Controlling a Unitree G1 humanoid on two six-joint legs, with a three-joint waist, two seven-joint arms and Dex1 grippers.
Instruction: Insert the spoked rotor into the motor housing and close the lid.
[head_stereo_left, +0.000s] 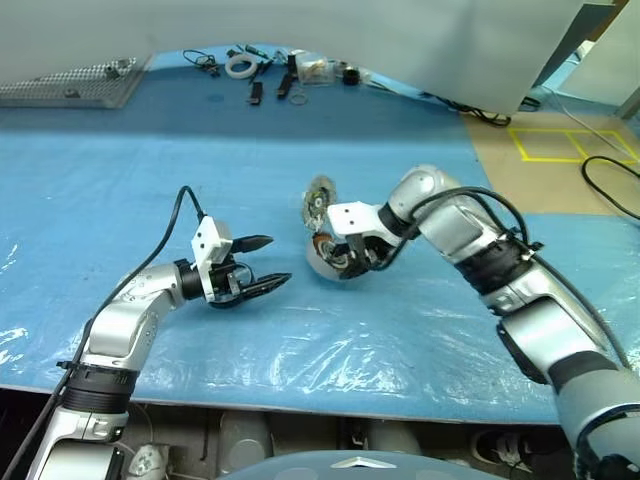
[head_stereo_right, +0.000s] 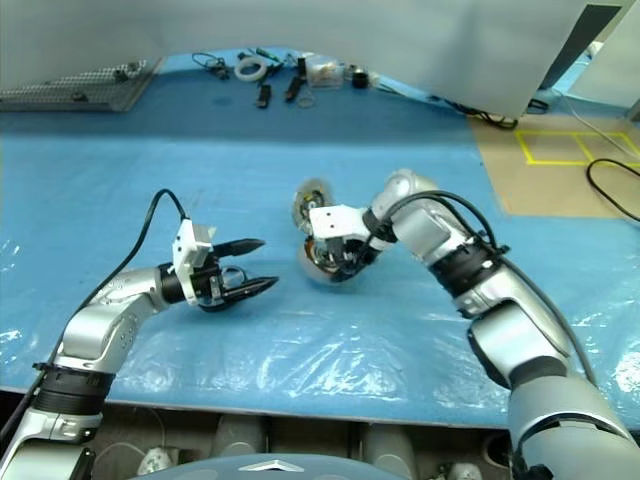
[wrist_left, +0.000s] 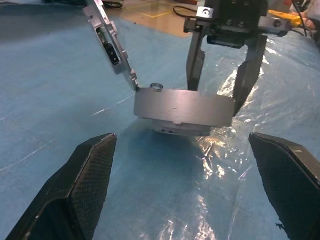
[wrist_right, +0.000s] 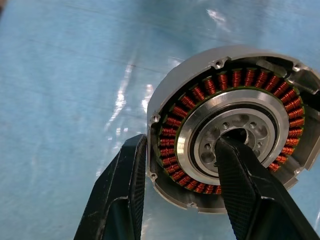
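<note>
The motor housing (wrist_right: 186, 62) is a grey round cup, and the spoked rotor (wrist_right: 226, 80) sits inside it with its copper-wound teeth facing the right wrist camera. My right gripper (wrist_right: 182, 145) is shut on them, one finger outside the housing wall and the other in the rotor's open centre. The head views show this near mid-table, housing (head_stereo_left: 322, 262) tilted on its side. The lid (head_stereo_left: 319, 200) stands tilted on edge just behind, its lower edge at the housing's rim (wrist_left: 185, 107). My left gripper (head_stereo_left: 278, 260) is open and level, a short way left of the housing.
A blue sheet covers the table (head_stereo_left: 150, 160), with crinkled clear plastic over its front part. At the far edge lie a tape roll (head_stereo_left: 240, 66), small tools and a perforated metal tray (head_stereo_left: 70, 82). Cables (head_stereo_left: 610, 185) and yellow tape marks are off to the right.
</note>
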